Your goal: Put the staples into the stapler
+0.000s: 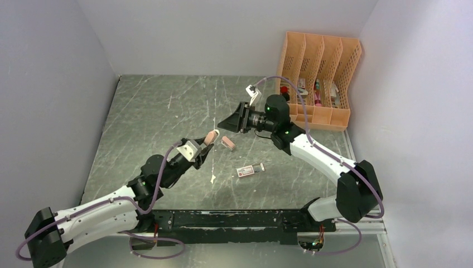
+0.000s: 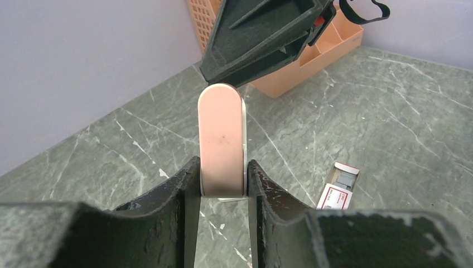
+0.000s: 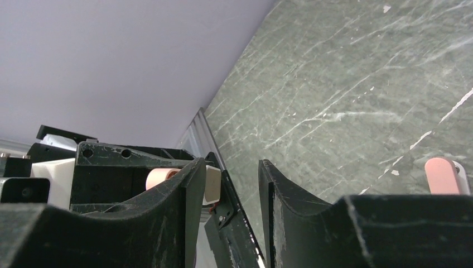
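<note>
My left gripper is shut on a salmon-pink mini stapler and holds it above the table, pointing up and away in the left wrist view. My right gripper is open and empty, its fingertips just beyond the stapler's far end. A second pink stapler lies on the table next to them. The red-and-white staple box, its grey tray slid partly out, lies flat nearer the arms, and shows in the left wrist view. In the right wrist view the open right gripper holds nothing.
An orange mesh desk organizer with small items in it stands at the back right, also in the left wrist view. Grey walls close in the marbled table on three sides. A pink stapler end shows at the right wrist view's edge.
</note>
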Robot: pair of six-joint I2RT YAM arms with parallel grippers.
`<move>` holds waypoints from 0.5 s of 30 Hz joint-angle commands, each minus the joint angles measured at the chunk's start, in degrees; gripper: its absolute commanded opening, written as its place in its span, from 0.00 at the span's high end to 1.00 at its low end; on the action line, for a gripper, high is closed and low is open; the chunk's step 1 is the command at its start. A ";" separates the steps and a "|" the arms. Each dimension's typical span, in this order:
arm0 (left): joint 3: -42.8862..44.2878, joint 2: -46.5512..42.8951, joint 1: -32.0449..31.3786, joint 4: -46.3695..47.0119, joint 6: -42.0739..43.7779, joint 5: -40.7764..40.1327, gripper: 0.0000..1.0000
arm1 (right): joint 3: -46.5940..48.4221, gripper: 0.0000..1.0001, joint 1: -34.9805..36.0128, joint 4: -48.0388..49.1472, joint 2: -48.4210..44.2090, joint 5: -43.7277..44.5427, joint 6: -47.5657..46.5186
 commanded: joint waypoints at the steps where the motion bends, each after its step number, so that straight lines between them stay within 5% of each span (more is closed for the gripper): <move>1: 0.05 0.01 0.41 2.58 0.84 0.44 0.93 | 1.21 0.56 0.82 -0.29 -0.29 -2.05 -1.29; 15: 0.05 0.50 0.36 2.25 0.72 0.03 0.93 | 0.74 0.58 1.55 -0.43 -1.35 -4.22 -1.78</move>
